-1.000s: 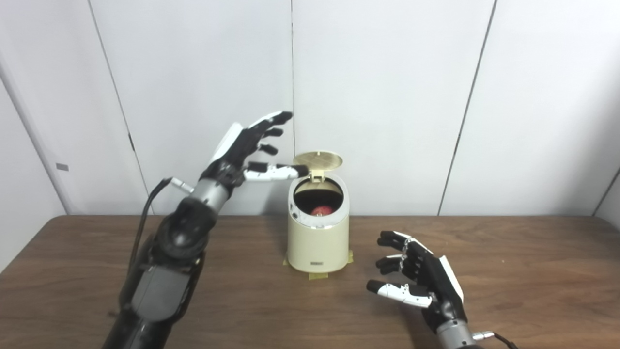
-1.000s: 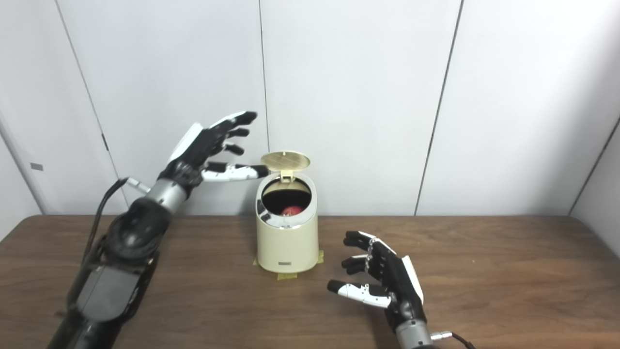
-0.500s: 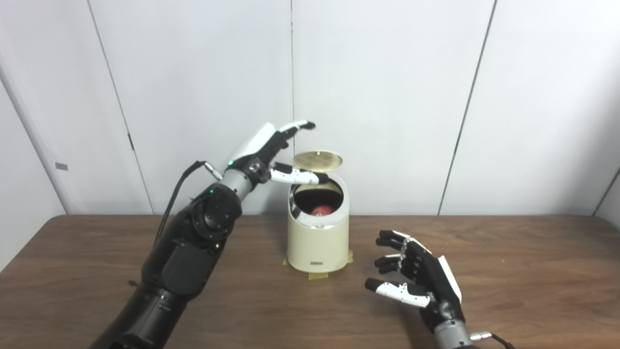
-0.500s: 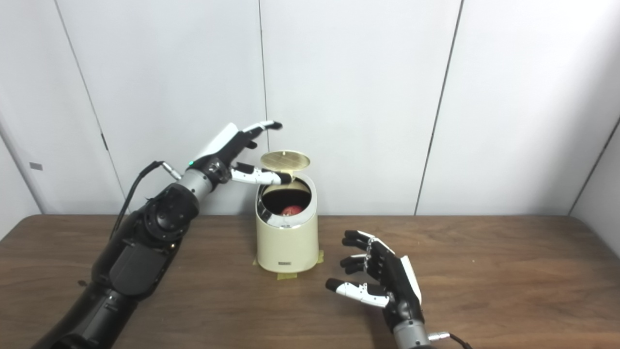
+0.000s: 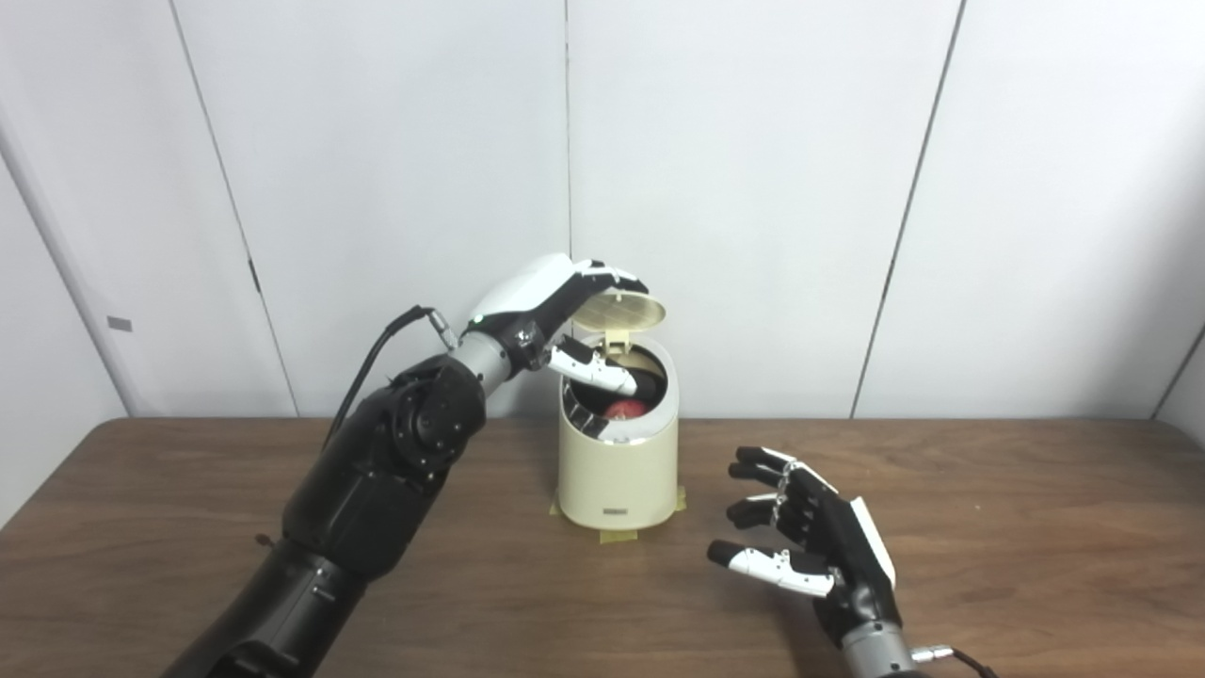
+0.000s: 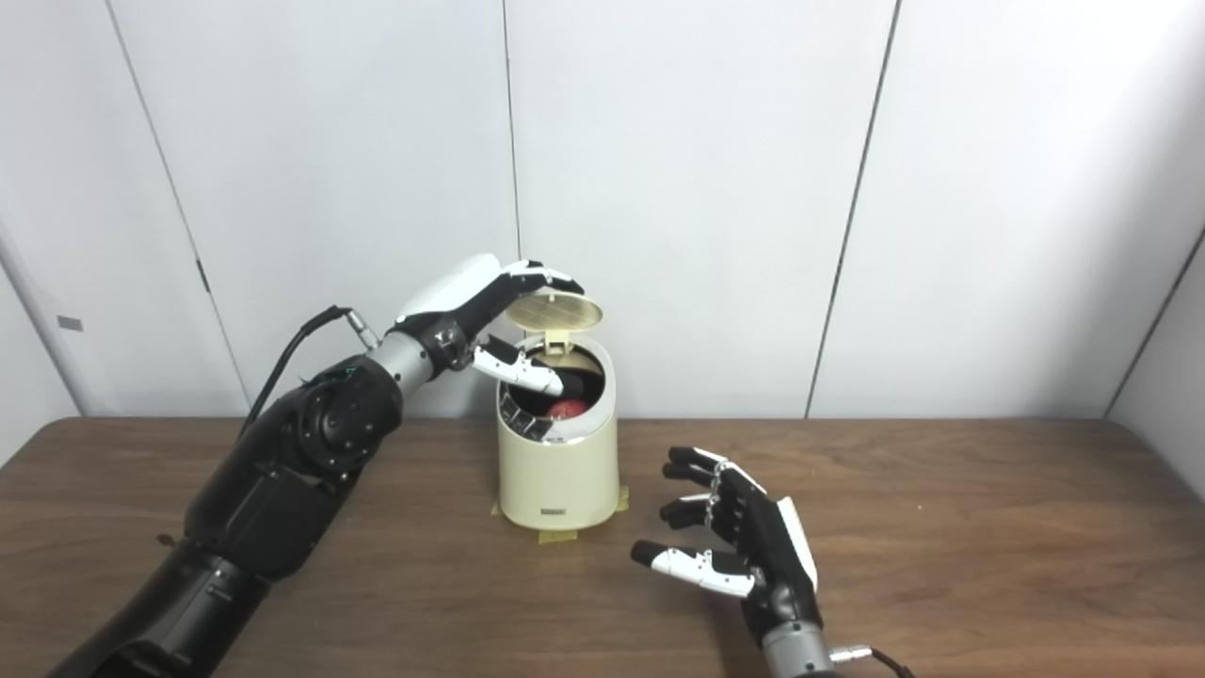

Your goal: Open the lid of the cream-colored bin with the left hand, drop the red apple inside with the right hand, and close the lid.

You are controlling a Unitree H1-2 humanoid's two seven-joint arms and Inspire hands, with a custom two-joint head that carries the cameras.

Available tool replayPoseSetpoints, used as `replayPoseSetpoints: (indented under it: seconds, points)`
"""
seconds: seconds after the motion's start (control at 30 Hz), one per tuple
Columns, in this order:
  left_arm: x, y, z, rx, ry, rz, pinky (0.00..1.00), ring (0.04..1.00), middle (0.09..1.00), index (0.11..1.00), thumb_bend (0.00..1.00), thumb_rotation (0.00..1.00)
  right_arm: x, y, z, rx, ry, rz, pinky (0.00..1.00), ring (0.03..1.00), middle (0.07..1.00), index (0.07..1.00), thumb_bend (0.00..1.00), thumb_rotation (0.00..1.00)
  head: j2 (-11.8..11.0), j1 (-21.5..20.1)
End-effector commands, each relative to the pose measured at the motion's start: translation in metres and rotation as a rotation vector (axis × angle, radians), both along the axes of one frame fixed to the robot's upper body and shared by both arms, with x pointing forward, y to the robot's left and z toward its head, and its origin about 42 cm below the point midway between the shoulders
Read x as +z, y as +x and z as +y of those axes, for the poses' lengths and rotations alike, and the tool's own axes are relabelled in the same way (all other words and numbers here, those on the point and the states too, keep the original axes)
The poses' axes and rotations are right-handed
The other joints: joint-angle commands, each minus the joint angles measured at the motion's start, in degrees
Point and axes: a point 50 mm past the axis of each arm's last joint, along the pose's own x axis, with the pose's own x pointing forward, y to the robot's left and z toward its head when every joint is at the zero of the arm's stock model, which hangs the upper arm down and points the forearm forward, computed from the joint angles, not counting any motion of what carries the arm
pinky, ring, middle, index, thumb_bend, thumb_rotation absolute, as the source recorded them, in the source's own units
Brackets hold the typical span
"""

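Wooden table (image 5: 988,508) carries the upright cream-colored bin (image 5: 617,476), its lid (image 5: 618,310) raised, red apple (image 5: 625,410) inside. Left hand (image 5: 551,301) reaches over the lid, fingers spread, holding nothing. Right hand (image 5: 810,556) is held partly closed above the table.

Black arms; silver wrists with black cables; black-and-white left hand (image 5: 546,301) and right hand (image 5: 828,556).

Left robot hand (image 5: 551,306) raised with fingers spread; right robot hand (image 5: 814,551) hovers low, fingers apart.

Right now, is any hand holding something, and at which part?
Nothing is gripped. The left hand has its fingers over the raised lid, thumb below it. The right hand is partly closed above the table.
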Motion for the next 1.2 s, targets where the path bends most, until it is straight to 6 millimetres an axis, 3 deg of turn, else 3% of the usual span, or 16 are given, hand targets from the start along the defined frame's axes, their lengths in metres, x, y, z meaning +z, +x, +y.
replayPoseSetpoints:
  seconds: [0.0,0.57,0.63,0.77,1.17]
  points:
    - [0.034,-0.001,0.0,-0.008,0.002,-0.086,1.0,0.982,0.868,0.825,0.99,0.38,0.024,0.008,0.004,0.008,0.006,-0.099,0.54,0.541,0.716,0.72,0.83,0.16,0.1,-0.1]
    - [0.046,-0.023,0.014,0.022,0.105,-0.084,1.0,0.946,0.843,0.801,1.0,0.42,0.022,0.008,0.006,0.007,-0.024,-0.088,0.53,0.558,0.72,0.719,0.83,0.17,0.7,0.2]
    - [0.047,-0.026,0.016,0.029,0.112,-0.078,0.91,0.906,0.839,0.8,1.0,0.43,0.023,0.009,0.007,0.008,-0.026,-0.088,0.54,0.555,0.72,0.718,0.84,0.18,0.8,0.2]
    - [0.047,-0.031,0.019,0.033,0.118,-0.057,0.99,0.928,0.848,0.804,1.0,0.43,0.023,0.009,0.007,0.008,-0.025,-0.087,0.55,0.551,0.719,0.717,0.84,0.17,0.9,0.2]
    - [0.034,-0.039,0.017,0.002,0.15,-0.001,1.0,0.956,0.855,0.811,1.0,0.4,0.025,0.01,0.01,0.009,-0.021,-0.094,0.58,0.54,0.723,0.722,0.84,0.17,1.2,0.0]
